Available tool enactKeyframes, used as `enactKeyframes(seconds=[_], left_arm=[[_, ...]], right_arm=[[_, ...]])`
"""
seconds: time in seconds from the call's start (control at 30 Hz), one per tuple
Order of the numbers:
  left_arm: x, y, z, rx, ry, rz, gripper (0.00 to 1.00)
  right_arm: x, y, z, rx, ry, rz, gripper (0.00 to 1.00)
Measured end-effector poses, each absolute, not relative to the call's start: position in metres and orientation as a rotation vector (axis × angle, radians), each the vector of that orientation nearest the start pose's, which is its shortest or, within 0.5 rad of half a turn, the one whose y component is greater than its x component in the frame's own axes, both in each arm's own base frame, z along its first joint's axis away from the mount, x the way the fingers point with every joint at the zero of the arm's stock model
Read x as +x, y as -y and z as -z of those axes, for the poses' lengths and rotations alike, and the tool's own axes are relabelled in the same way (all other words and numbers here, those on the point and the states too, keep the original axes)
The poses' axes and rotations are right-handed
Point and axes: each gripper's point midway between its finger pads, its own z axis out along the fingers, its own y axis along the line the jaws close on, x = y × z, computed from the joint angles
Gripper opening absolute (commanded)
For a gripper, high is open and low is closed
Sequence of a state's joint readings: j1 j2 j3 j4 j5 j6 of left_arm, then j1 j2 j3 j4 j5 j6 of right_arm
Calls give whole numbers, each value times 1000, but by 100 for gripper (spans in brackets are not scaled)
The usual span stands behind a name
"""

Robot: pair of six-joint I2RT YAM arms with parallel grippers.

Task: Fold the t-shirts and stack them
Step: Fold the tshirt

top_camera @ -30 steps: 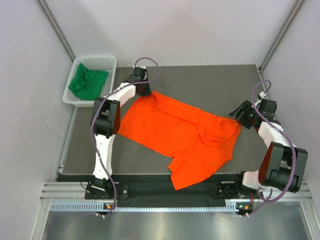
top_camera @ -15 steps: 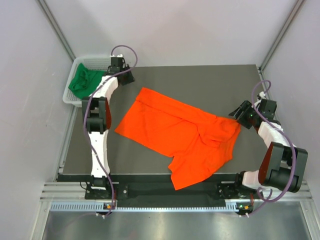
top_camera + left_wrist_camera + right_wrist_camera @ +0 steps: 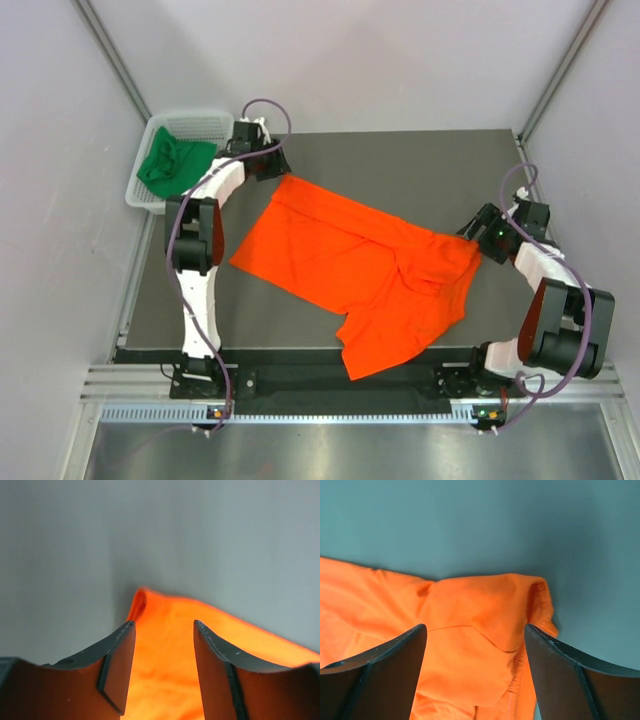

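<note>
In the white mesh basket (image 3: 218, 121) lay one dark green cloth t-shirt (image 3: 172, 165). One bright orange cloth t-shirt (image 3: 350, 270) lay between the spread left gripper (image 3: 281, 171), far-left, and the spread right gripper (image 3: 471, 229).

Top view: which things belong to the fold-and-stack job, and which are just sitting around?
Part of the job:
orange shirt, lying crumpled and unfolded
green shirt, bunched up

Just around:
white basket, holding the green shirt
table, under the orange shirt
</note>
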State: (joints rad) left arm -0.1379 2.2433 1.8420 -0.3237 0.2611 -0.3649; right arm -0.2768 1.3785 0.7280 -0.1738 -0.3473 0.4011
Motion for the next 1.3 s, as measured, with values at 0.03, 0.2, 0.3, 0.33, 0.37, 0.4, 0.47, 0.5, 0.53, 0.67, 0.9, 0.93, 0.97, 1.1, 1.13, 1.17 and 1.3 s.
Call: enactKeyframes(seconds=[0.03,0.2,0.3,0.33,0.37,0.4,0.47,0.5,0.53,0.67,0.9,0.93,0.97,1.1,1.13,1.17,1.3], left_arm=[[577,141,-93,-110,-2322,544,55],[587,141,-82,-56,-2315,473,58],[587,137,-71,-36,-2330,438,64],[587,136,-69,-29,-2334,431,64],[587,135,-67,-25,-2342,422,64],[588,134,-64,-22,-2350,415,64],[593,132,-60,-12,-2354,401,65],[594,131,-57,-7,-2355,396,65],[594,131,-53,-3,-2364,395,65],[594,132,-45,27,-2373,393,64],[605,134,-44,57,-2357,419,54],[607,134,-44,55,-2354,421,47],[609,133,-42,51,-2353,422,39],[619,131,-38,33,-2345,434,3],[622,131,-37,21,-2341,441,0],[624,129,-37,15,-2337,449,0],[627,119,-37,-34,-2338,442,0]], right_arm=[[339,19,-72,644,-2304,-468,79],[337,21,-62,672,-2331,-453,71],[337,24,-59,680,-2335,-436,69],[337,24,-59,681,-2333,-434,68],[338,25,-58,681,-2331,-431,68],[340,25,-56,682,-2333,-431,67],[341,26,-47,692,-2348,-430,66],[340,26,-41,703,-2363,-430,65],[340,27,-37,712,-2369,-433,61],[345,33,-33,729,-2361,-418,47],[344,40,-29,752,-2362,-387,31],[344,41,-29,755,-2363,-381,29],[343,42,-28,759,-2364,-374,27],[343,46,-25,773,-2366,-353,12],[343,46,-24,776,-2367,-347,10],[343,47,-23,780,-2366,-343,10],[344,51,-23,794,-2358,-318,6]])
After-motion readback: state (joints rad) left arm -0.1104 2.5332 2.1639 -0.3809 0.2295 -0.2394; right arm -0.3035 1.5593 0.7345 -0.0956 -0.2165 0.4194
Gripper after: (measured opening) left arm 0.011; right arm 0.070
